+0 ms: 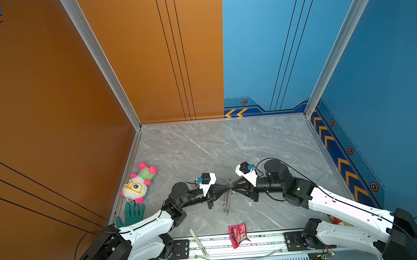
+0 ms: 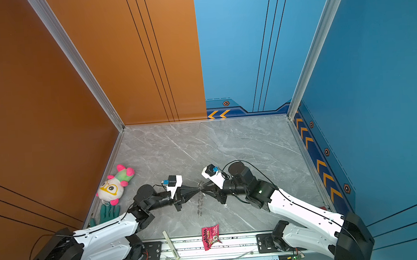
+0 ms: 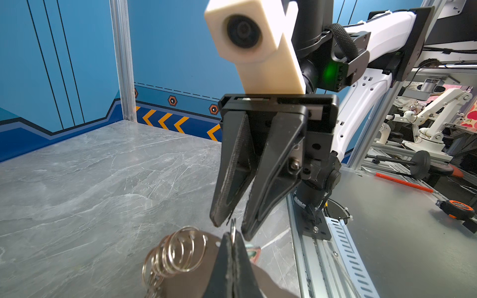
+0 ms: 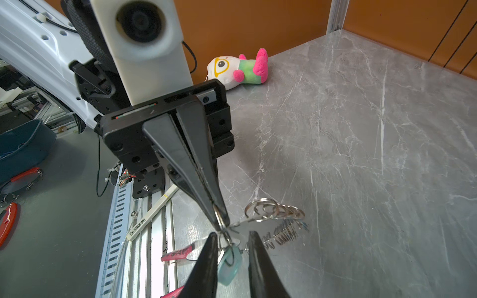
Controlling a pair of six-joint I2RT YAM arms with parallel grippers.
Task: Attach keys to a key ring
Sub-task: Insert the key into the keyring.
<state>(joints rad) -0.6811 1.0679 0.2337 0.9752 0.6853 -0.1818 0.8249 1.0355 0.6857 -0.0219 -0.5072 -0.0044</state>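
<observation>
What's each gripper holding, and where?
Left gripper pinches one small silver ring of the key ring at its fingertips. Right gripper stands open around the tag, no grip visible.

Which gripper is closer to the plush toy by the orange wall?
Left. The left gripper, shut on the key ring, is on the side toward the plush toy; the right gripper meets it tip to tip from the far side.

Grey marble tabletop (image 1: 203, 148) with plush toy (image 1: 138, 184), green glove (image 1: 131, 213), and pink packet (image 1: 238, 234) along its edges.
</observation>
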